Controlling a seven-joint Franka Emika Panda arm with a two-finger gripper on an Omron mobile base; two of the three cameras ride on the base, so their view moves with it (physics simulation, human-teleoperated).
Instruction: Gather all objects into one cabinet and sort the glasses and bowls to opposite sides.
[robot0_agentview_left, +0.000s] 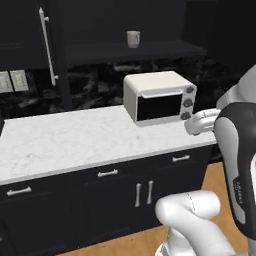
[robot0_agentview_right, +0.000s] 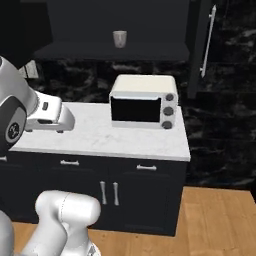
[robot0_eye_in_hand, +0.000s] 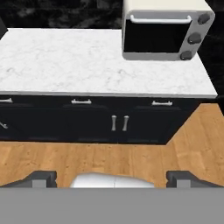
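Observation:
A grey-beige cup (robot0_agentview_left: 133, 38) (robot0_agentview_right: 119, 38), one of the glasses, stands upright on the dark shelf (robot0_agentview_left: 165, 49) (robot0_agentview_right: 90, 50) of the black upper cabinet. The cabinet's door (robot0_agentview_left: 30, 40) is swung open, with its pale bar handle (robot0_agentview_left: 47, 46) (robot0_agentview_right: 207, 41) showing. My gripper (robot0_eye_in_hand: 112, 178) is open with nothing between its dark fingertips (robot0_eye_in_hand: 43, 178). It hangs in front of the counter, well below the cup, and looks at the counter front and the floor. The bowls are out of view.
A cream toaster oven (robot0_agentview_left: 160, 97) (robot0_agentview_right: 142, 102) (robot0_eye_in_hand: 164, 33) sits on the white marble counter (robot0_agentview_left: 70, 140) (robot0_agentview_right: 100, 135) (robot0_eye_in_hand: 65, 61), right under the shelf. Black drawers and doors (robot0_eye_in_hand: 118, 122) run below. Wood floor (robot0_eye_in_hand: 109, 157) lies in front. Wall switches (robot0_agentview_left: 12, 81) are at the left.

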